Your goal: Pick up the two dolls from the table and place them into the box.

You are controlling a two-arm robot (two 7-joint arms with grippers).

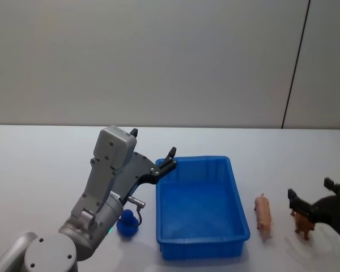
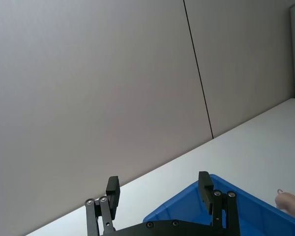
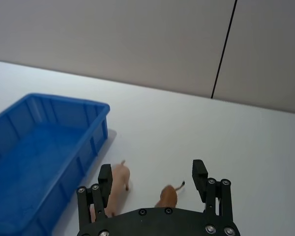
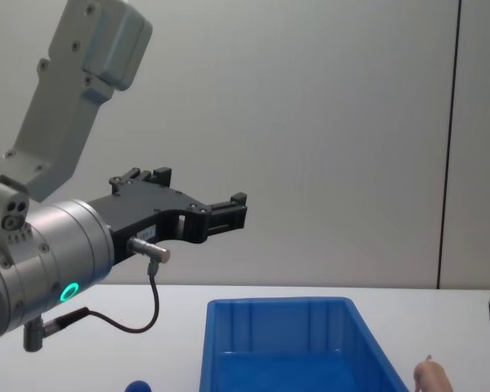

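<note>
The right gripper (image 3: pixel 152 172) has its jaws wide apart and holds nothing. The brown doll (image 3: pixel 168 197) stands on the table (image 3: pixel 246 142), lined up with the gap between those jaws. I cannot tell if it touches them. The pink pig doll (image 3: pixel 119 178) is just outside one jaw, on the side toward the box (image 3: pixel 64 105).

The left gripper (image 2: pixel 158 186) hangs up over a corner of the box. Its jaws are apart too, with only air between them. The blue doll (image 1: pixel 126 222) sits on the table, well away from these jaws, low down beside the box's outer wall.

The dolls look tiny and light. I think they are firm and smooth, so they could slip or tip over. The brown one has thin legs, so the best place to pinch is around its fat middle, not the legs or tail. The pig is long, so pinch it across its sides.

Count: three dolls on the table (one brown, one pink, one blue), one box with no dolls in it, and two grippers.
</note>
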